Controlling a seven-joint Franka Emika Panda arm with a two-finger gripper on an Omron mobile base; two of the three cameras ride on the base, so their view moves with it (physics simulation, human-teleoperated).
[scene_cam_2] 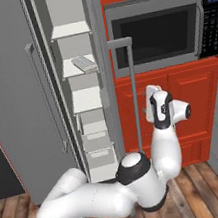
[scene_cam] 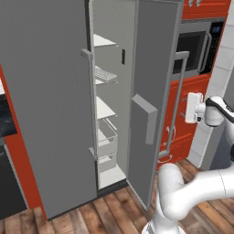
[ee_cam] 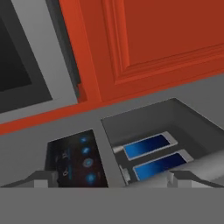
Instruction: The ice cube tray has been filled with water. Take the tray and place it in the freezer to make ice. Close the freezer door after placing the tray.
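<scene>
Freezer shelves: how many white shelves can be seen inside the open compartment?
3. The top shelf, bare; the middle shelf under it, carrying the ice cube tray; the lower shelf, just above the clear drawers. The freezer door may hide others.

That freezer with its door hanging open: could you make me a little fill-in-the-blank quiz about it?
1. The freezer door stands ____.
2. The ice cube tray lies on a ____ inside the freezer.
3. The cabinets under the microwave are coloured ____.
4. The gripper holds ____.

Missing words: open; shelf; red; nothing
</scene>
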